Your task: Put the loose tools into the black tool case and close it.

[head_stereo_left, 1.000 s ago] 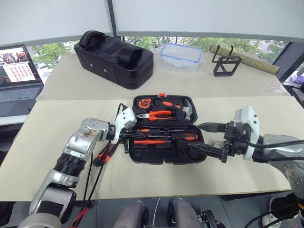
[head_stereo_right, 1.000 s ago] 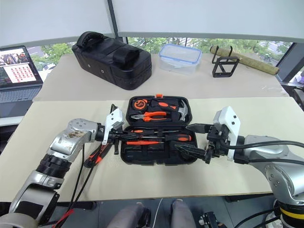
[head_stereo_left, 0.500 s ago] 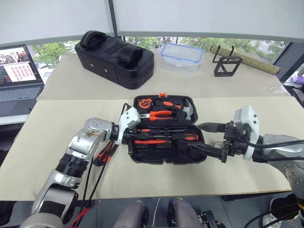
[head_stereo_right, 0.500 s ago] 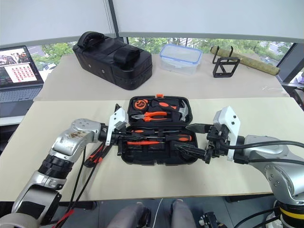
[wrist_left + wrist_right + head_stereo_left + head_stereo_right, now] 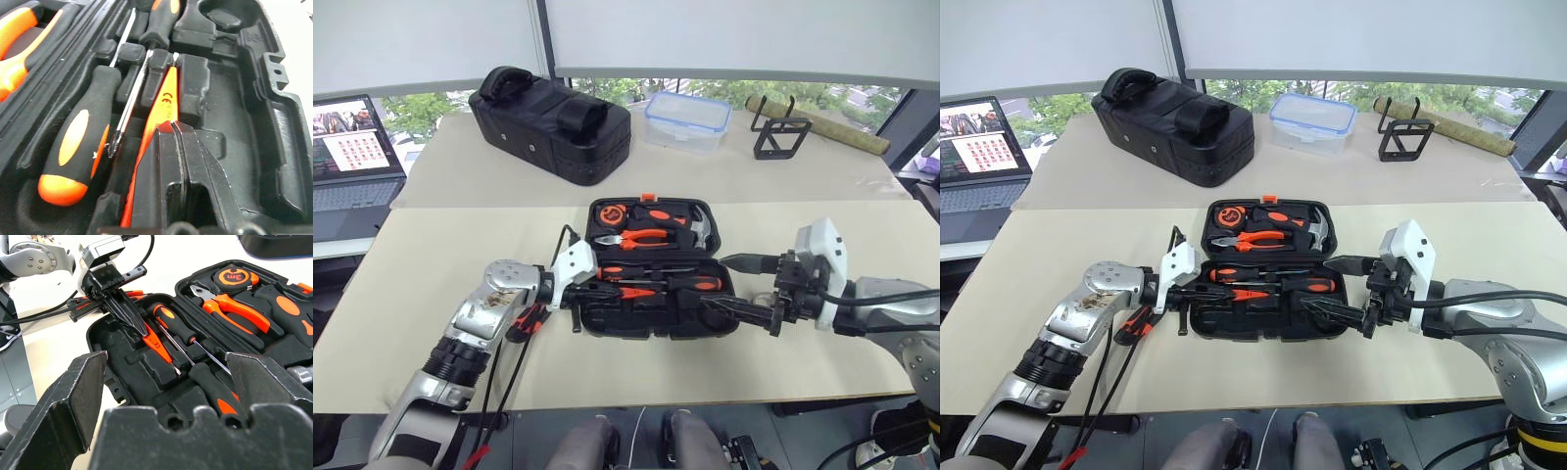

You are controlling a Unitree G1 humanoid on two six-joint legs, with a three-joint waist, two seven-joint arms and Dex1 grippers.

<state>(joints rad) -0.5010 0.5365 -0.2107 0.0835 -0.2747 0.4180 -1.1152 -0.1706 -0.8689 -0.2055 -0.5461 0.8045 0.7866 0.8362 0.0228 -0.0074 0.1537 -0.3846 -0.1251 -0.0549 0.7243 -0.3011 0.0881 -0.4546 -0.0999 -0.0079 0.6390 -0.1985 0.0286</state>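
Note:
The black tool case (image 5: 651, 325) lies open on the table in front of me. In its near half sit two black-and-orange-handled screwdrivers (image 5: 636, 270) (image 5: 701, 284) and the slim orange tester screwdriver (image 5: 636, 292). My left gripper (image 5: 605, 290) is shut, reaching in from the case's left side, its closed fingertips (image 5: 173, 128) resting on the tester's handle end. My right gripper (image 5: 717, 284) stands open at the case's right edge, with nothing between its wide-apart fingers (image 5: 83, 382).
The far half of the case holds orange-handled pliers (image 5: 641, 236), a tape measure (image 5: 610, 211) and a hammer (image 5: 703, 227). A black fabric bag (image 5: 553, 117), a clear blue-rimmed box (image 5: 685, 117), a wire stand (image 5: 778, 132) and a laptop (image 5: 347, 147) sit behind. Red and black cables (image 5: 524, 318) trail beside my left arm.
My left gripper has sunk lower onto the near half of the case, still shut over the orange tester. The right arm has not moved.

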